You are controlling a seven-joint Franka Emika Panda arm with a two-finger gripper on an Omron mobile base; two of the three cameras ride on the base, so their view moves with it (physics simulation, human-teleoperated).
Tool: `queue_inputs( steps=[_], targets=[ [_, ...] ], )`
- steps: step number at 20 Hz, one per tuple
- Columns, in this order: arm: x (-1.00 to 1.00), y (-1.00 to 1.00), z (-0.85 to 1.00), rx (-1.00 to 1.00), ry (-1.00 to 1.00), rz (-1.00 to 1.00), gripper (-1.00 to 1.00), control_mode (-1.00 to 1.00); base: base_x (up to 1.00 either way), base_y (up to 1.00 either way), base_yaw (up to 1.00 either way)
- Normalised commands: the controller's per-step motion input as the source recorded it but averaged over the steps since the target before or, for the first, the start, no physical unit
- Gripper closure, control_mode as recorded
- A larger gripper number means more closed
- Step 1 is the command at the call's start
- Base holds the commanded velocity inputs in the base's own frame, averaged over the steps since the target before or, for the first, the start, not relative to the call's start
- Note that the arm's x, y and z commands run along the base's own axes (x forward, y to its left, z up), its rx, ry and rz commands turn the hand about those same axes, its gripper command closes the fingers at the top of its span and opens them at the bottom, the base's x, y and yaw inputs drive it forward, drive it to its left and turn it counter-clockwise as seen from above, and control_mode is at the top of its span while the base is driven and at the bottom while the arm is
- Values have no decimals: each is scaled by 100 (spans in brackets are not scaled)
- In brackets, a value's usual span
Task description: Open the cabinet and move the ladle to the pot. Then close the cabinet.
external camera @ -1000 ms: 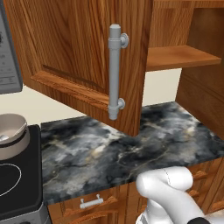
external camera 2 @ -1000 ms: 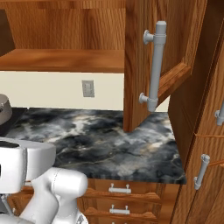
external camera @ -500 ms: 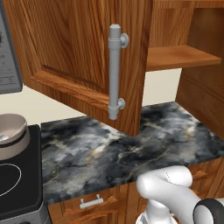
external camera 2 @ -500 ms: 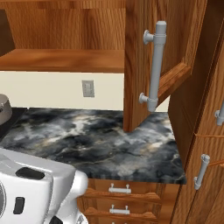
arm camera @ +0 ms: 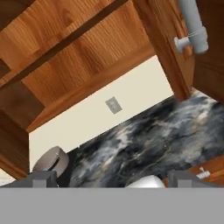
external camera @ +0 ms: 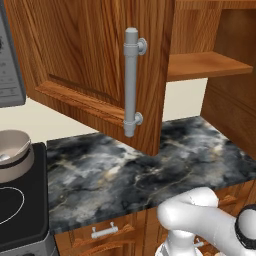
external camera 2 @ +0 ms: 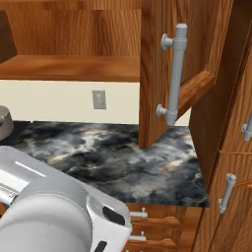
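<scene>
The cabinet (external camera: 95, 55) is made of reddish-brown wood with a visible grain and a slight sheen. Its bar handle (external camera: 131, 82) is seen as smooth, matt grey metal. The counter (external camera: 150, 175) is shown as dark polished marble with pale veins. The pot (external camera: 14, 155) is made of dull grey metal, pale beige inside.

There was one reddish-brown wooden wall cabinet (external camera: 90, 60), one small round grey metal pot (external camera: 15, 155), one black marble counter (external camera: 125, 175), and one pale wall outlet (external camera 2: 99, 100).
</scene>
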Motion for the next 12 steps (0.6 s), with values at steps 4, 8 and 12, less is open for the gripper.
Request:
queue_inputs(
  steps=[4,8,12],
  targets=[
    [21,-44,0,29,2,0,-100,-100,0,0,0],
    [32,-37,0,20,0,0,-100,-100,0,0,0],
    [36,-19,0,6,0,0,-100,-100,0,0,0]
  ],
)
